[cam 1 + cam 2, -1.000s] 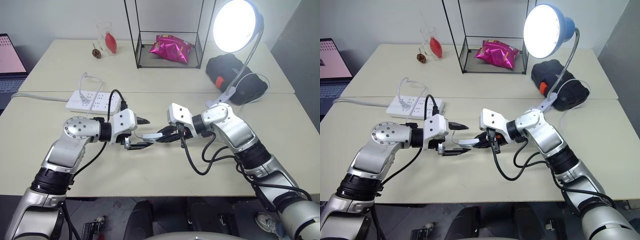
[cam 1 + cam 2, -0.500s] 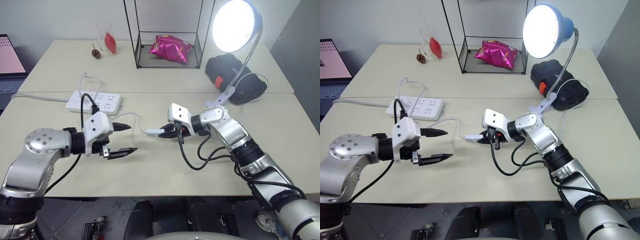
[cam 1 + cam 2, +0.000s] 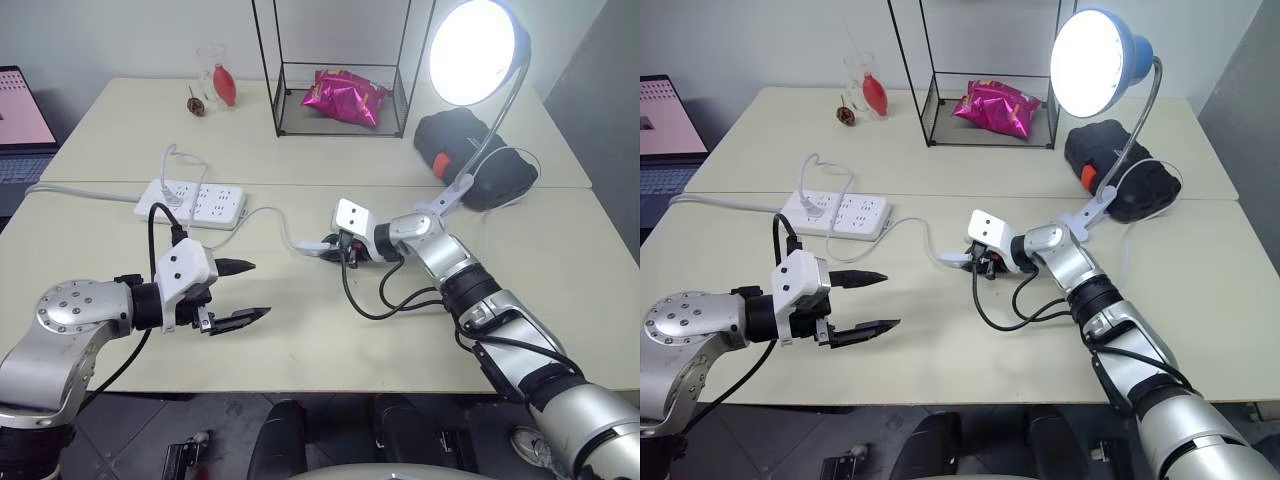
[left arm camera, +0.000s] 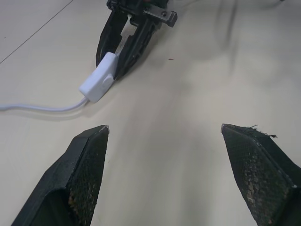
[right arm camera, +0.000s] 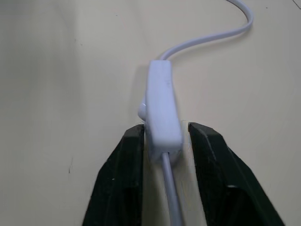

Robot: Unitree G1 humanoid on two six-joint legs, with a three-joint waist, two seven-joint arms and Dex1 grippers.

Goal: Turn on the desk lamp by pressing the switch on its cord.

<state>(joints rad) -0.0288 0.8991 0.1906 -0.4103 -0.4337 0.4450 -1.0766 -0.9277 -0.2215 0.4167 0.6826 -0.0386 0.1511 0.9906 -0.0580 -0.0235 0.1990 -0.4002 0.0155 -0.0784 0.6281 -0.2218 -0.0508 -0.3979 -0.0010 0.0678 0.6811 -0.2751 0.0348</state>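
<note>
The desk lamp (image 3: 475,50), blue-shaded on a silver gooseneck, stands lit at the back right. Its thin white cord (image 3: 265,215) runs across the table to the small white switch (image 3: 322,244), which lies on the tabletop. My right gripper (image 3: 335,248) sits low at the switch (image 5: 162,108). Its black fingers (image 5: 122,165) flank the switch's rear end, slightly parted, with a thin gap on one side. My left gripper (image 3: 258,290) hovers wide open and empty to the left of the switch (image 4: 98,77), well apart from it.
A white power strip (image 3: 190,200) with the plug in it lies at the left. A black wire-frame box holding a pink bag (image 3: 345,95) stands at the back. A black bag (image 3: 470,150) sits by the lamp's base, a glass (image 3: 215,85) at the back left, and a laptop (image 3: 15,120) at the far left.
My left gripper drew back to the left, away from the switch. My right gripper carried the switch forward and down to the table and loosened its fingers. The lamp stays lit.
</note>
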